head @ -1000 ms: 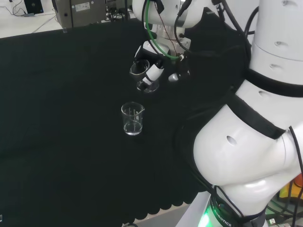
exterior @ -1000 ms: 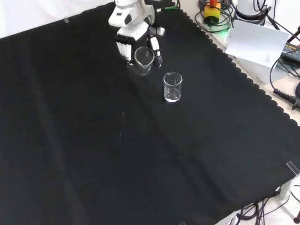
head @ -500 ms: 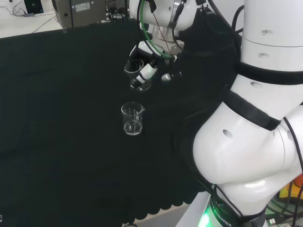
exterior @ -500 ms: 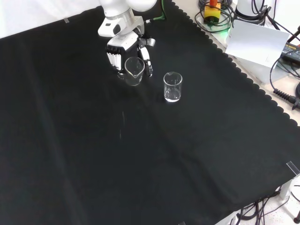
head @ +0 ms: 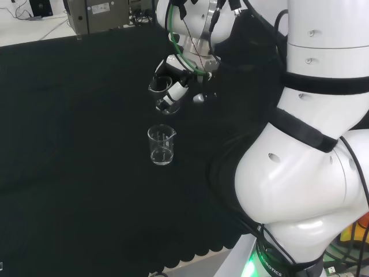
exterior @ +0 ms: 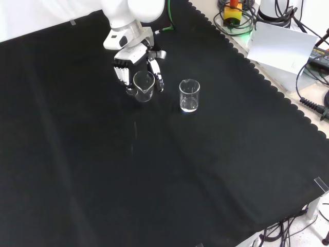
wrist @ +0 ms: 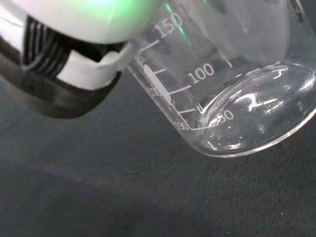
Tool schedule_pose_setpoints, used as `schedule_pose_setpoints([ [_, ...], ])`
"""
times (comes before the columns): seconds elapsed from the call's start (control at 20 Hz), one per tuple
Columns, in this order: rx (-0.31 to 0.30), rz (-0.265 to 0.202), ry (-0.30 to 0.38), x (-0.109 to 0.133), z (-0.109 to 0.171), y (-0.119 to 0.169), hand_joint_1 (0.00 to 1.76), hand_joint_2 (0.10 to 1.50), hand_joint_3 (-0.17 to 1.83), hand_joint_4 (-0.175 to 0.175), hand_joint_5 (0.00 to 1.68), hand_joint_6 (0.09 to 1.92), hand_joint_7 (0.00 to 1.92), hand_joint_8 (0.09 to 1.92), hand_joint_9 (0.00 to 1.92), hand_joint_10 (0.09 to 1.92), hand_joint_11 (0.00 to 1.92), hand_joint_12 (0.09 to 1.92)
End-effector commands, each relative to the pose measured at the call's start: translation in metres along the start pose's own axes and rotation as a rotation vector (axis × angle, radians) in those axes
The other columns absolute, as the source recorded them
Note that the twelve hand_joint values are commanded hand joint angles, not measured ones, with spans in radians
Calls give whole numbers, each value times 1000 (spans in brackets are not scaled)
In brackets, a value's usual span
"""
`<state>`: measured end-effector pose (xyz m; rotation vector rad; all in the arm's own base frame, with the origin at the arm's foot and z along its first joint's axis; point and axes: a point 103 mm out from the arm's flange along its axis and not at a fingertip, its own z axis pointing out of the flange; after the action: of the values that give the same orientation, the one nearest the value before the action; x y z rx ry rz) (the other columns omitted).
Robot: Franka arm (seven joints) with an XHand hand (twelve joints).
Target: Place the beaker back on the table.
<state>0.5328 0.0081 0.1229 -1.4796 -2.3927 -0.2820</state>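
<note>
The cloth (exterior: pixel 154 170) is plain black. The hand (exterior: pixel 134 60) is black and white. Both beakers (exterior: pixel 143 86) (exterior: pixel 189 95) are clear glass.

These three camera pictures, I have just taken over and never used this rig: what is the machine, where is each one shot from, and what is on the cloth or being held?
The machine is one white robot arm with a black and white hand in place of a gripper. The head view looks over the arm from behind its base, so the big white shapes at its right are the arm's own links. The front view looks down on the black cloth from the opposite side. The wrist view looks past the palm at close range. The hand's fingers are curled round a clear glass beaker, held tilted; the wrist view shows its base well clear of the cloth. A second beaker stands upright on the cloth, apart from the hand.
</note>
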Motion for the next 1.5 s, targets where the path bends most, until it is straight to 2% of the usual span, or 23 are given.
schedule_pose_setpoints([
  [0.05,-13,-3,39,-7,11,9,1313,659,627,-175,1284,609,1345,571,1755,87,1438,526],
  [0.4,-20,12,109,-19,22,17,1312,679,593,-175,1278,606,1340,566,1737,87,1428,534],
  [0.7,-6,4,115,-27,32,25,1312,688,576,-175,1277,601,1338,561,1731,87,1423,539],
  [1.0,-25,4,114,-33,36,25,1311,709,540,-175,1273,596,1333,556,1705,87,1410,546],
  [1.3,-19,14,113,-37,40,24,1309,744,479,-175,1265,590,1325,549,1673,87,1381,560],
  [1.5,6,28,102,-38,43,23,1303,838,317,-175,1235,605,1291,566,1614,87,1367,594],
])
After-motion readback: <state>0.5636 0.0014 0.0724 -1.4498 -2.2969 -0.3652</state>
